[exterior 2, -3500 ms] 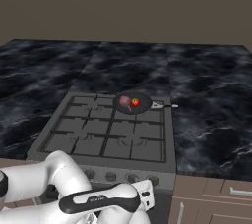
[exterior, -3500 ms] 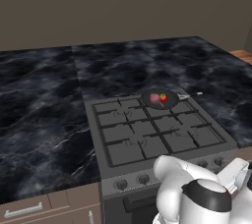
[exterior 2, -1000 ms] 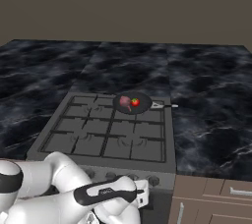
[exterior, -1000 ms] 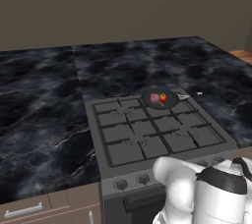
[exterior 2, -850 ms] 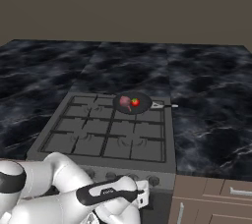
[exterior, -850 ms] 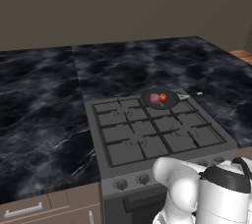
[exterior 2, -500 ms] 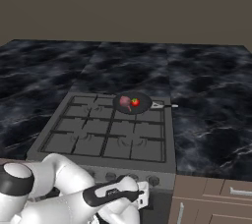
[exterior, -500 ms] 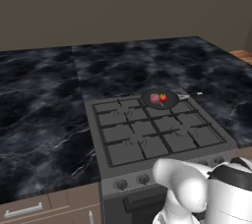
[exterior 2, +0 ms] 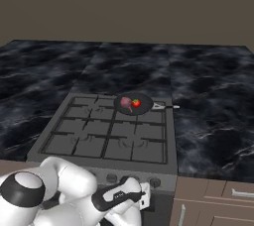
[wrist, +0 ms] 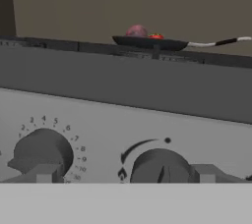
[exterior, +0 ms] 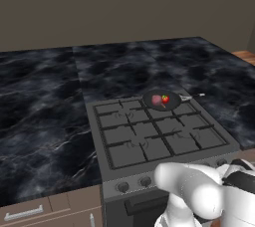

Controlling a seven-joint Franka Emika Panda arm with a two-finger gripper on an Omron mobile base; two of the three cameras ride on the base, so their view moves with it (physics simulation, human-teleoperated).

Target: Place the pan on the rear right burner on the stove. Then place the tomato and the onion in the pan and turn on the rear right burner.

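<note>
In the left base view, the small round dark frying pan [exterior: 162,100] with its thin silvery handle sits on the rear right burner of the dark grey gas stove [exterior: 154,134], which is set into the black marbled tabletop [exterior: 45,106]. Inside the pan the bright red tomato [exterior: 166,100] lies just beside the dull pinkish onion [exterior: 156,100], the tomato on the handle side. In the right base view, the pan [exterior 2: 133,104] again rests at the stove's [exterior 2: 109,133] far right corner, holding the onion [exterior 2: 126,102] and tomato [exterior 2: 136,103] side by side, while the robot's hand [exterior 2: 145,196] hangs low in front of the stove's knob row. In the hand view, two round dark knobs [wrist: 43,153] on the stove's grey front panel loom close, the hand's two fingertips [wrist: 45,173] standing wide apart with the right-hand knob [wrist: 160,168] between them; the pan [wrist: 150,42] shows above the panel's edge.
</note>
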